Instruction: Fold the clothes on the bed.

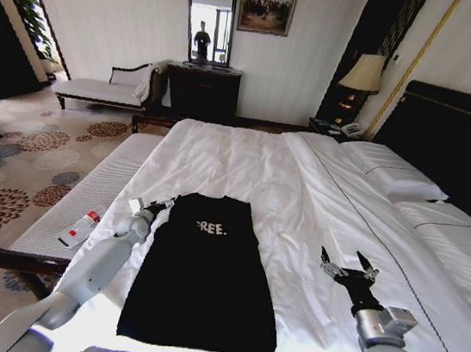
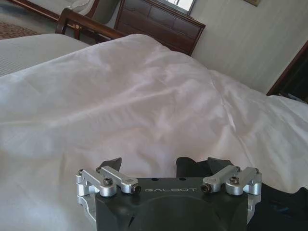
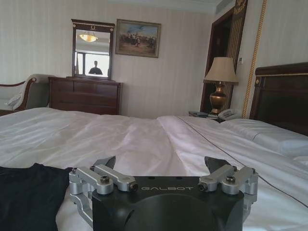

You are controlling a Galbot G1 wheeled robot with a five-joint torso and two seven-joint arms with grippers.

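On the bed (image 1: 247, 156), the black T-shirt (image 1: 203, 276) lies flat as a narrow strip with no sleeves sticking out, so the side folds look done; the crosswise fold seems left. The left gripper (image 1: 155, 208) sits at the shirt's upper left corner, fingers spread, grasping nothing. A white bench (image 1: 98, 197) runs along the bed's left edge. The right gripper (image 1: 348, 266) rests released on bare duvet, well apart from the shirt, with open bedding around it.

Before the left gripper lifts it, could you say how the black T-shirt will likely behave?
The black T-shirt lies flat with soft wrinkles, so it will probably droop limply. It looks thin, likely light. Pushed by the left gripper, it may bunch on the white duvet.
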